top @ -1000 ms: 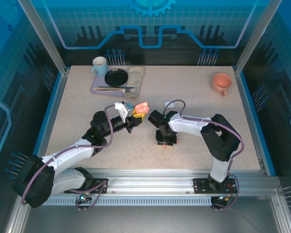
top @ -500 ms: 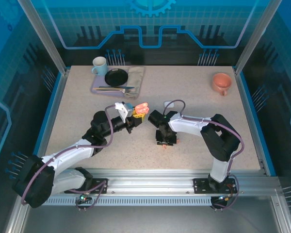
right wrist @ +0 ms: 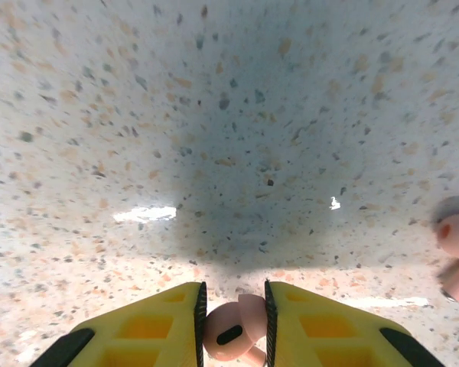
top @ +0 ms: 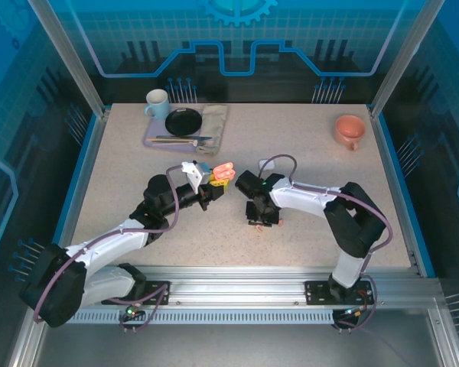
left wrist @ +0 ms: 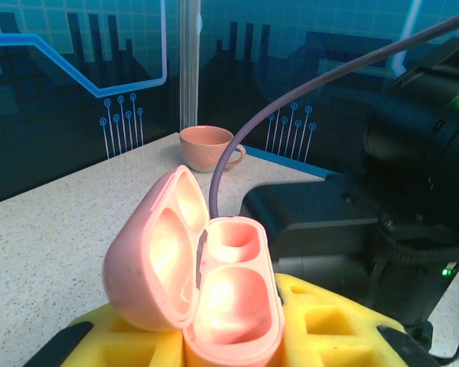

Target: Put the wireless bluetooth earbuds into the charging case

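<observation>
One salmon-pink earbud (right wrist: 233, 334) lies between the yellow fingers of the right gripper (right wrist: 232, 306), which is still part open, about to close on it, and hangs low over the speckled table (top: 314, 138), near its middle. A second pink earbud (right wrist: 456, 237) lies loose on the table off to that gripper's right, blurred at the edge of the right wrist view, so its exact pose cannot be told. The charging case (left wrist: 214, 298) is pink too. It is open, with its lid (left wrist: 157, 256) swung back to the left, and its two wells look empty. It sits pinched in the left gripper (top: 216, 178), whose yellow pads are closed on its lower half. From above, the case is held up off the table, just to the left of the right arm's wrist, the two grippers near each other but apart. Judged from this, the task is at an early middle stage. The case is opened and presented and one earbud is about to be gripped, but nothing is seated in the case yet. What is left for this pink set is to grip the first earbud, carry it across to the case, turn it to suit a well (the wells differ in shape, so orientation probably matters) and press it home. Then comes fetching the loose one and doing the same. A peach cup (left wrist: 206, 147) stands far off toward the table's back right corner, well clear of the work.
</observation>
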Robot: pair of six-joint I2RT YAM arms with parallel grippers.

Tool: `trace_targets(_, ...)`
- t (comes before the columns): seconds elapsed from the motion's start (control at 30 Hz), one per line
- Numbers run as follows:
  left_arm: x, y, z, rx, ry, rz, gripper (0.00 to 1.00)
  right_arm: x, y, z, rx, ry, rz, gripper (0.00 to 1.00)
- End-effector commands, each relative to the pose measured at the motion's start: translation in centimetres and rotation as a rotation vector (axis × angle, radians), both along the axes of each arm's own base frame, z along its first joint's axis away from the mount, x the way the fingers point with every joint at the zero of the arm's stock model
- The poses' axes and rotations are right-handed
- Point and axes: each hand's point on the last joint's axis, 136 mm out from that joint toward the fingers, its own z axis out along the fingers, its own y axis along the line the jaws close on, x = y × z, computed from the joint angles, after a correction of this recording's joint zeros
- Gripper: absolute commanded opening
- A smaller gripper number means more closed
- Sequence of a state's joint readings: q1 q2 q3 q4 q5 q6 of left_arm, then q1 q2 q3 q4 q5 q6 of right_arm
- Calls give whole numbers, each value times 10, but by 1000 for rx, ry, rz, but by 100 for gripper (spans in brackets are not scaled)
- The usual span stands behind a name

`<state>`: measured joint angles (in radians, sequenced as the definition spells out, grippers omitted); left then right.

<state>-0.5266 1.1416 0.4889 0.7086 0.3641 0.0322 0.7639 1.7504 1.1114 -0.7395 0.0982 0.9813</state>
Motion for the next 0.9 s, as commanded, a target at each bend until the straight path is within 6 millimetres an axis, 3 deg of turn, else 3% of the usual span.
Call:
trace_targets(0.0,4,0,15,-14,-43,4,0,13,-16,19,10,-55,-30,26)
trace_targets(0.27,12,0,7,-9,-17,22,0,48,-42,64,93,-167,-87,25)
trace_targets(0.47,19,-3,1,-8,8,27,0,67,-50,93,157,-257,-104,25)
trace_targets(0.6,24,-8,-6,-12,38,12,0,78,-47,120,227,-332,-104,25)
trace_targets(0.87,32,-20,-13,-14,72,-29,0,97,-31,196,353,-509,-60,25)
